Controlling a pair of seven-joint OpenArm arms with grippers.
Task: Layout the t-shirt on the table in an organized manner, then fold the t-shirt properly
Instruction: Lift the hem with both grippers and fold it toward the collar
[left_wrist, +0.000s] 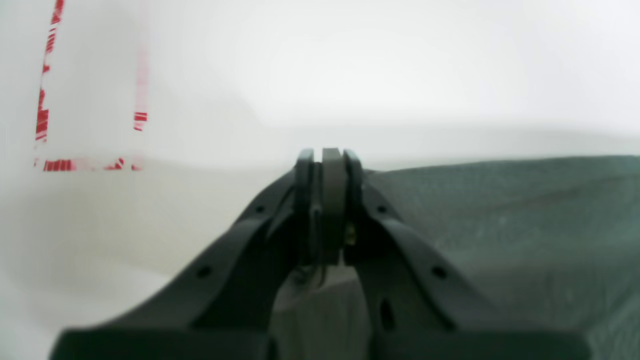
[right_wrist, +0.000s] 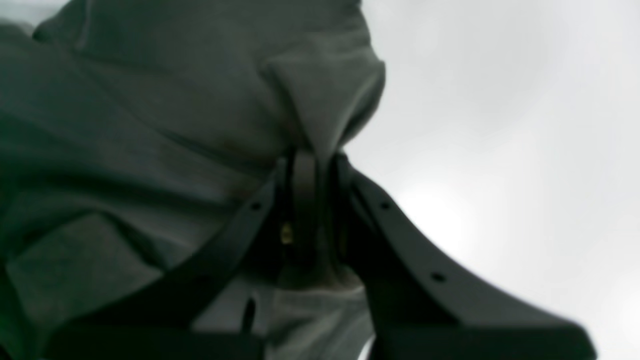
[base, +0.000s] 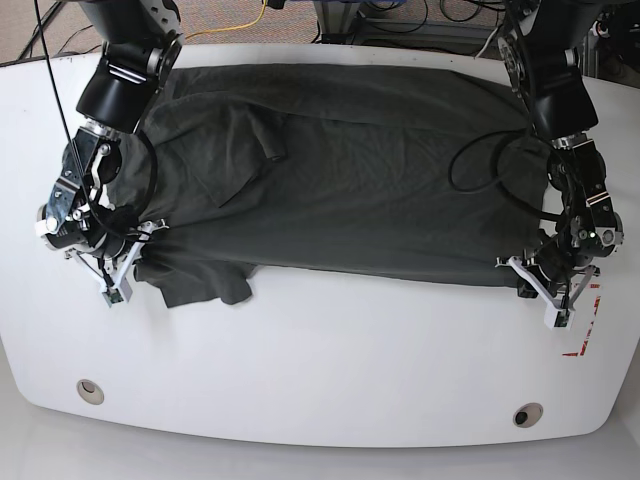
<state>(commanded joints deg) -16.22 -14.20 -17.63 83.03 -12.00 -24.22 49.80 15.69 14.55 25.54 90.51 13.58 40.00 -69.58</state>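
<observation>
The dark grey t-shirt (base: 360, 180) lies spread wide across the far half of the white table (base: 320, 350), wrinkled, with one sleeve (base: 205, 285) bunched at its near left corner. In the base view my right gripper (base: 148, 240) is at that left edge. The right wrist view shows it (right_wrist: 315, 162) shut on a raised fold of the t-shirt (right_wrist: 150, 125). My left gripper (base: 517, 266) sits at the shirt's near right corner. Up close it (left_wrist: 330, 155) is shut with a thin strip of cloth pinched between its fingers, and the t-shirt (left_wrist: 525, 220) stretches away to the right.
Red tape marks (base: 582, 340) lie just near of the left gripper, also seen in the wrist view as red tape (left_wrist: 47, 100). Two round grommet holes (base: 90, 388) (base: 527, 413) sit near the table's front edge. Cables run behind the table's far edge.
</observation>
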